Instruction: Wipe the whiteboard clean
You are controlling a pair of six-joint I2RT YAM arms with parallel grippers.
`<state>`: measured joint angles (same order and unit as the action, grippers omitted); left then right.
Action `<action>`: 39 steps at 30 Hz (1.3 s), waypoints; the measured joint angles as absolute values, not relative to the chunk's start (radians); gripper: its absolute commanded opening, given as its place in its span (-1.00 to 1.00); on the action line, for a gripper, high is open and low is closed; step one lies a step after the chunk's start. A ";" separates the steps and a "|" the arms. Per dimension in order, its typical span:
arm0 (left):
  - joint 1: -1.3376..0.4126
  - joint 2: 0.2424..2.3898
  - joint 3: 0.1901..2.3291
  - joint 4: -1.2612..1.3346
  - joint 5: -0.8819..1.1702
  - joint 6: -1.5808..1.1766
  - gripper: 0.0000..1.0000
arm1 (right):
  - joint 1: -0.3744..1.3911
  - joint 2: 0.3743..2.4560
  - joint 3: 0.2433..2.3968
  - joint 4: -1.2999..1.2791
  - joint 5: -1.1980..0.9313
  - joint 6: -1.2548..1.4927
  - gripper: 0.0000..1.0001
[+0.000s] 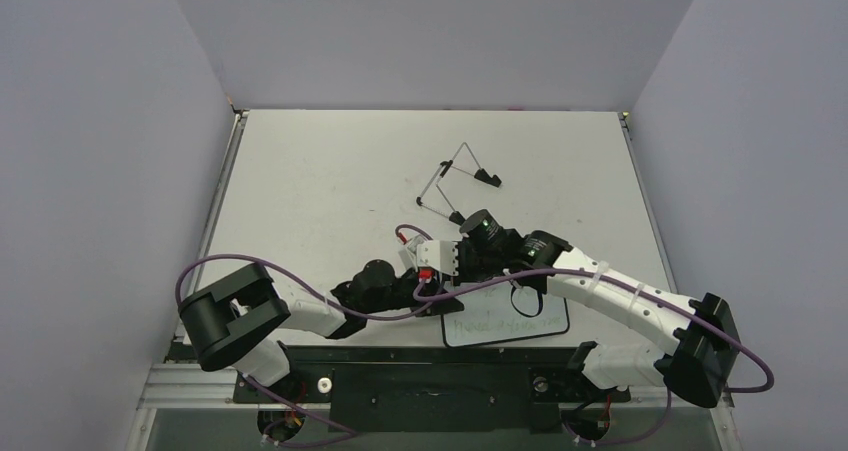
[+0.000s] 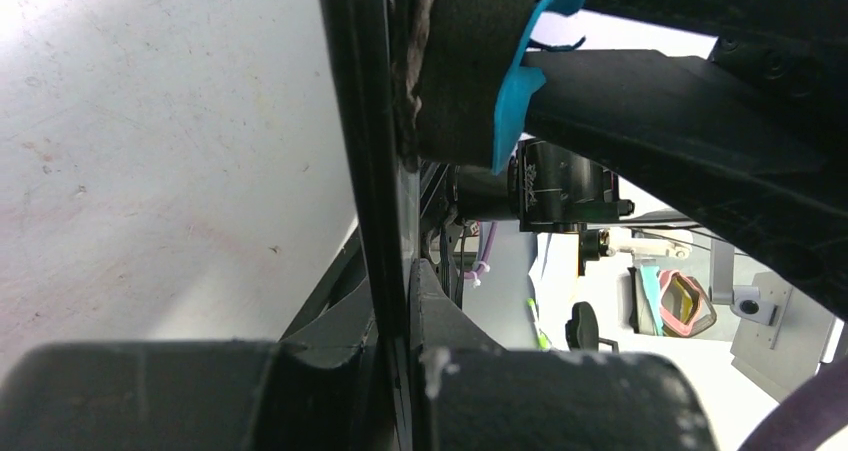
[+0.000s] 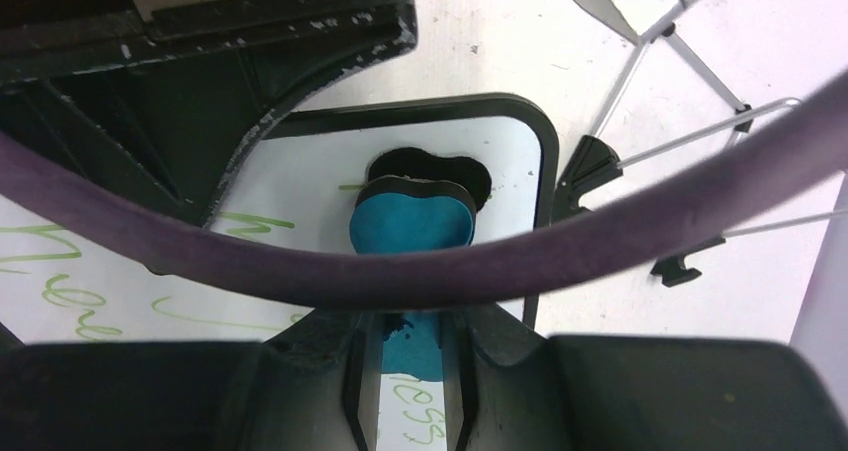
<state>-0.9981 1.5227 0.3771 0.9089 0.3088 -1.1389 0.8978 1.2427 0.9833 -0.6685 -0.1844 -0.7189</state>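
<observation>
Whiteboard (image 1: 505, 326): black-framed, green writing | left pincer (image 2: 395, 351) clamps its edge | right pincer (image 3: 410, 343) grips blue eraser (image 3: 410, 221)

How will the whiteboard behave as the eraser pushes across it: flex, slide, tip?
Probably stiff: the whiteboard shows a straight framed edge. Thin and likely light, it could slide, but the left gripper clamps its edge. The eraser held by the right gripper should glide on its smooth face.

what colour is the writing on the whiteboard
Green; the writing shows best in the right wrist view.
</observation>
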 measured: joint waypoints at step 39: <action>-0.828 1.686 0.461 0.954 0.592 -1.175 -1.00 | 0.753 1.417 1.076 -0.641 -0.225 -0.661 -1.00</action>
<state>-0.8284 1.6863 0.4610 0.9539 0.5919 -1.1748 0.7532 1.4174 1.0763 -0.6407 -0.2249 -0.6613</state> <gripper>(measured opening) 0.022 0.178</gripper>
